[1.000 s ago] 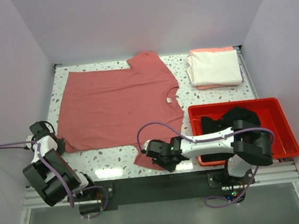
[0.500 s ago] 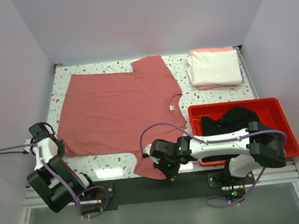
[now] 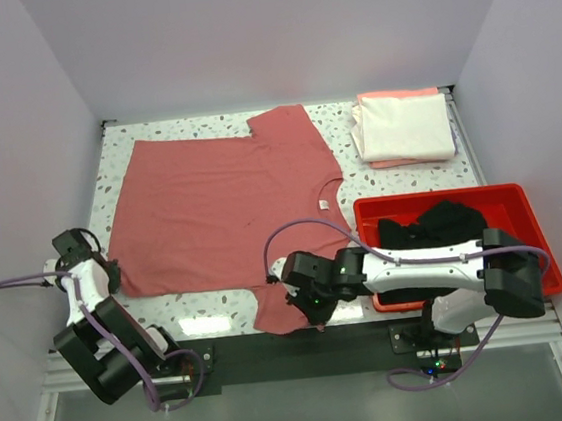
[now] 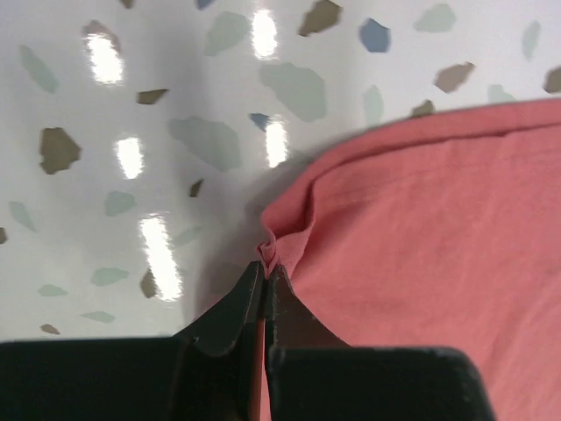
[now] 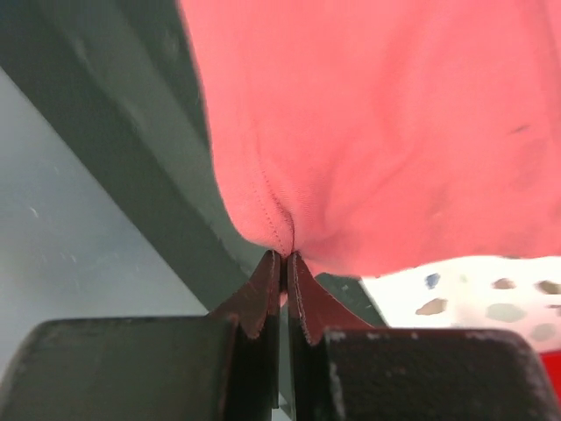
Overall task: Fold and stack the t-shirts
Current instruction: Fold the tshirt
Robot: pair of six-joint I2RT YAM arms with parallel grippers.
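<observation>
Across the table (image 3: pixel 210 300) the rose-red t-shirt (image 3: pixel 225 201) lies spread flat, collar twd the red tray (image 3: pixel 549 255), hem twd the left wall, one sleeve at the far side. Its near sleeve (image 3: pixel 270 315) droops over the near edge onto the dark rail (image 3: pixel 246 353). Left gripper (image 4: pixel 265 274) is clenched on the near hem corner, cloth bunched betw. the tips. Right gripper (image 5: pixel 285 261) is clenched on the near sleeve's hem, pinching a small fold w/ the rail right below. Step in hand, prob.: 1st lengthwise fold of this shirt, both near corners grasped. Next move calls for lifting both pinches together, level, then carrying the near side over twd the far edge w/o dragging the rest askew, and the sleeve has to clear the table lip first. Already folded & stacked at far right: cream-white t-shirt (image 3: pixel 408 127) on top of the peach-pink t-shirt (image 3: pixel 397 94). Black t-shirt (image 3: pixel 433 225) waits crumpled in the tray. Room: the bare strip beyond the shirt's far edge is narrow, so the fold shouldn't overshoot. Tray sits just beside the right arm, so little swing rm on that side. Left arm is close to the side wall. Stack is close beside the fold path.
</observation>
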